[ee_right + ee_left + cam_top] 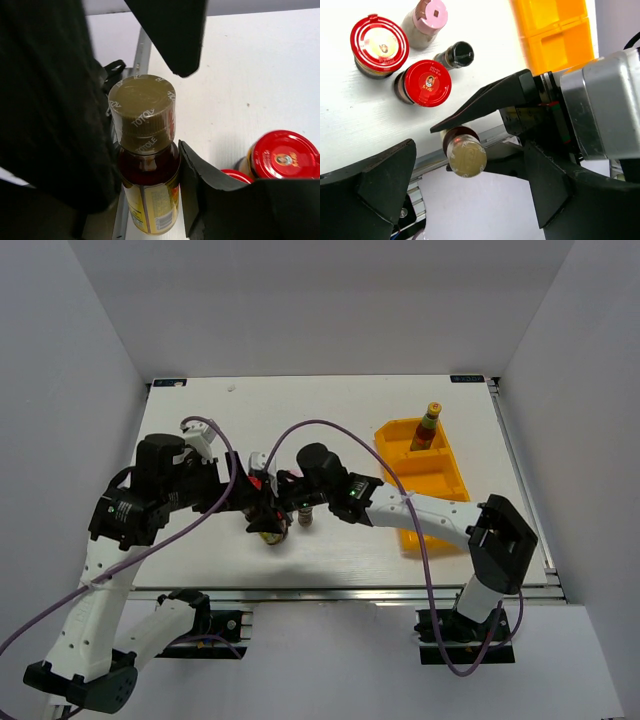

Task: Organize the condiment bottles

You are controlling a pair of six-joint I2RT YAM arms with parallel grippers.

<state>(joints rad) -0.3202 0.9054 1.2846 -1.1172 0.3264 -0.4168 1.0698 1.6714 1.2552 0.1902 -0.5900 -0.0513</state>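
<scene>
The right jaws are closed on the brown bottle (pixel 149 195), one finger (pixel 60 130) against its side and the other finger (pixel 200 195) pressed at its shoulder below the olive cap. The left jaws stand wide open on either side of that bottle, clear of it. Whether its base rests on the tabletop (pixel 350 405) cannot be told.

The tabletop is white with a faint wood grain. A metal rail (pixel 330 592) runs along its near edge, and the bottle is close to that edge. Plain pale walls (pixel 320 300) close the space in on the left, back and right. Purple cables (pixel 330 425) loop over both arms.

Just beyond the jaws, in the left wrist view, four containers stand in a close cluster on the white surface. They are two red-lidded jars (pixel 379 44) (pixel 425 82), a pink-capped bottle (pixel 427 20) and a dark-topped shaker (pixel 457 54).

A yellow tray (pixel 440 472) lies on the right side of the tabletop, well apart from the cluster. The sauce bottle (pixel 428 428) stands upright in the tray's far compartment. The right arm crosses over the tray's near end.
</scene>
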